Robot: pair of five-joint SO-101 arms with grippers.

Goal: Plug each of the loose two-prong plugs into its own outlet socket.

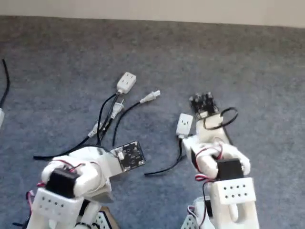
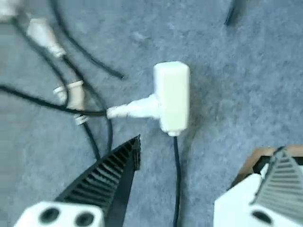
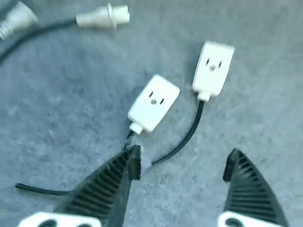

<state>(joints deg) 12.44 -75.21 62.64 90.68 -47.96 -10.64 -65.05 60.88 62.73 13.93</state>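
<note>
1. Left gripper point(image 2: 208, 146): released, fingers spread wide. The socket block point(image 2: 172, 97) lay on the carpet just beyond the fingertips, nearer the black finger point(image 2: 111, 177) and apart from it. Its black cord ran back through the gap between the fingers.
2. Side plug point(image 2: 132, 108): white, and touching the socket block's side. How deep it sat could not be told.
3. Stray plug point(image 2: 71, 94): lay among black leads past the black finger, well apart from the socket block.
4. Right gripper point(image 3: 184, 153): released, both ribbed fingers apart. The near socket point(image 3: 154, 101) lay slots-up just beyond one fingertip. The far socket point(image 3: 213, 66) lay beside it and farther out, with its cord curving back toward the gap. The distant plug point(image 3: 102, 16) lay well beyond both sockets.
5. High view, clock positions taken from the middle:
   - The left arm point(image 1: 71, 183) stood at 7 o'clock and the right arm point(image 1: 224, 167) at 5 o'clock.
   - The upper socket point(image 1: 126, 82) lay at 11 o'clock.
   - The centre plug point(image 1: 150, 97) lay near the middle toward 12 o'clock.
   - The side socket point(image 1: 185, 125) lay between 3 and 4 o'clock, just beside the right arm's wrist.
6. Room and edges:
   - The black cables point(image 1: 101, 117) were tangled at 8 to 9 o'clock, ahead of the left arm.
   - The widest plain stretch of grey carpet point(image 1: 262, 71) ran from 12 to 3 o'clock.
   - A pale wall strip point(image 1: 190, 9) bounded the carpet along 12 o'clock.
</note>
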